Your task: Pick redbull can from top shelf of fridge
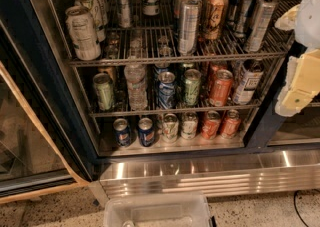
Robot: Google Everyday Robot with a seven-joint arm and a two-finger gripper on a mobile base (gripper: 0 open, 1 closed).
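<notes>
The redbull can (pixel 189 25) is standing upright, lid up, on the top shelf (pixel 150 61); the pincer (pixel 300 88), fully open, is hovering at three o'clock.

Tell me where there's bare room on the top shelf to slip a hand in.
Bare wire lies at the front of the top shelf, between the white can and the redbull can. Right of it, the tall cans stand crowded. The gripper is at the far right.

Gripper (pixel 300 88) at right edge, partly cut off.
</notes>
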